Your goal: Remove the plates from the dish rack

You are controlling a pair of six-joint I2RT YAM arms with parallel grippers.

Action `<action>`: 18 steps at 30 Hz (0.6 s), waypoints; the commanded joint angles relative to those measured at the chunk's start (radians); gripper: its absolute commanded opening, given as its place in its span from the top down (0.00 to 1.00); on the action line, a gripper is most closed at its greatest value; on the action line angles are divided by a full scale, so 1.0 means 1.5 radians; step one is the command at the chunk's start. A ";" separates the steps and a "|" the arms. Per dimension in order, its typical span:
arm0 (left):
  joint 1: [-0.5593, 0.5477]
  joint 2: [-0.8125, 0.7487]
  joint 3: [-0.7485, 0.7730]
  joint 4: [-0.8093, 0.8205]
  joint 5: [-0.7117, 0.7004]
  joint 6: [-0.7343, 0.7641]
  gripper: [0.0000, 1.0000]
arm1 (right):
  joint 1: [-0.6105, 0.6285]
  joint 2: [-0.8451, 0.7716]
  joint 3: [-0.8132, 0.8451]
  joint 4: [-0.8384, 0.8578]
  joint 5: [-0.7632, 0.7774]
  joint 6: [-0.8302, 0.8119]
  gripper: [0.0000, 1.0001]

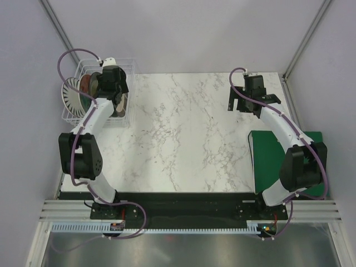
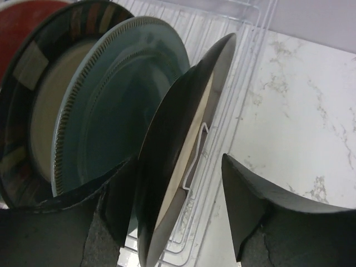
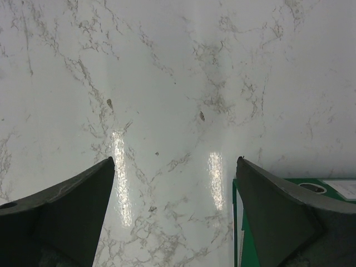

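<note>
The white wire dish rack (image 1: pixel 129 67) stands at the table's far left corner with plates upright in it. In the left wrist view (image 2: pixel 233 72) I see the red plate (image 2: pixel 22 22), the black-rimmed cream plate (image 2: pixel 47 111), the grey-teal plate (image 2: pixel 122 100) and, nearest, the beige-centred brown plate (image 2: pixel 167 172). The striped white plate (image 1: pixel 70 95) shows at the rack's left end. My left gripper (image 2: pixel 179 161) is open, its fingers either side of the brown plate's edge, the left finger (image 2: pixel 114 206) close to it. My right gripper (image 1: pixel 247 103) is open and empty above the marble (image 3: pixel 175 167).
A flat green board (image 1: pixel 270 158) lies at the table's right edge, beside my right arm; its corner shows in the right wrist view (image 3: pixel 238 233). The white marble tabletop (image 1: pixel 183 128) spreads between the rack and the board. Grey walls close the back and sides.
</note>
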 commanded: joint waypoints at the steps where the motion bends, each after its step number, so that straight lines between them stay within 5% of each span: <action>1: 0.020 0.046 0.034 0.011 -0.018 0.003 0.32 | -0.002 0.003 0.033 0.002 -0.006 -0.010 0.02; 3: 0.027 0.056 0.044 0.007 0.010 -0.002 0.47 | -0.001 0.000 0.030 0.002 -0.006 -0.010 0.02; 7: 0.036 0.075 0.053 0.002 0.025 -0.012 0.95 | -0.001 0.000 0.026 0.001 -0.010 -0.011 0.02; 18: 0.041 0.027 0.100 -0.015 0.026 0.019 0.98 | -0.001 -0.013 0.026 0.001 -0.058 -0.004 0.05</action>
